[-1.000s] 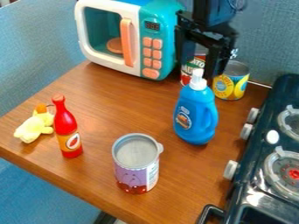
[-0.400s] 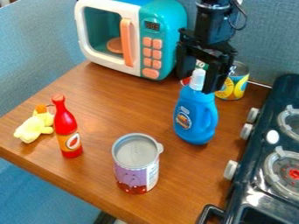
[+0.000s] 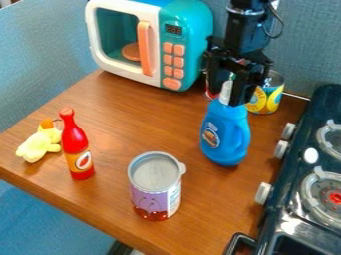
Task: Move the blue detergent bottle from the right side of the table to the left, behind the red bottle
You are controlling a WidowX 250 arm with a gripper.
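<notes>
The black gripper (image 3: 227, 97) hangs from the top edge, right of the toy microwave, with its fingers shut on the white cap of a blue bottle (image 3: 226, 134). The bottle is upright at the right part of the table. Behind the fingers, a red-and-white can (image 3: 210, 89) is mostly hidden. A can with a yellow fruit label (image 3: 265, 97) stands just right of the gripper. Nearer the front is an open-looking purple can (image 3: 154, 187) with a grey top.
The teal and white microwave (image 3: 146, 42) fills the table's back left. A red bottle (image 3: 77, 144) and a yellow plush toy (image 3: 40, 144) are at the left of the wooden table (image 3: 133, 124). The dark stove (image 3: 306, 199) borders the right side.
The gripper has come down over the bottle's cap, and its fingers have closed together around it. The blue bottle has shifted slightly to the right.
</notes>
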